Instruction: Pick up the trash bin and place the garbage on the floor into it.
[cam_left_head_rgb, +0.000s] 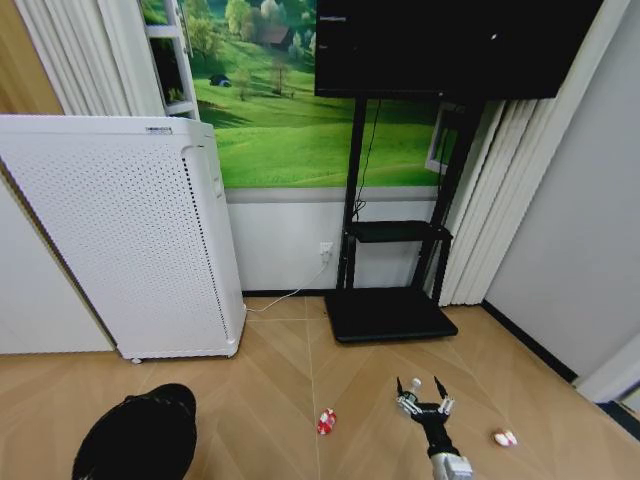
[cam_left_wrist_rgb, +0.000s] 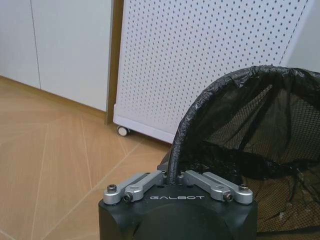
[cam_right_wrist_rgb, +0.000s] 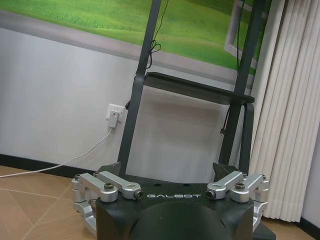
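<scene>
Black mesh and a bin-liner rim mark the bin (cam_left_wrist_rgb: 260, 145), whose rim the left gripper (cam_left_wrist_rgb: 176, 176) pinches between closed fingers; in the head view the bin (cam_left_head_rgb: 140, 440) sits low on the left over the parquet floor (cam_left_head_rgb: 270, 400). The right gripper (cam_left_head_rgb: 424, 392) hangs with its fingers spread open and holding nothing, between a red-and-white wrapper (cam_left_head_rgb: 326, 421) and a white-and-pink scrap (cam_left_head_rgb: 505, 437) lying on the floor. Farther back stand a white perforated appliance (cam_left_head_rgb: 130, 250) and a black TV stand (cam_left_head_rgb: 392, 300).

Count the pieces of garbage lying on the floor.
3 in view. A red-and-white wrapper lies between the trash bin and the right gripper; a white-and-pink scrap lies right of that gripper; a small whitish piece shows between its open fingers. More may be out of frame.
</scene>
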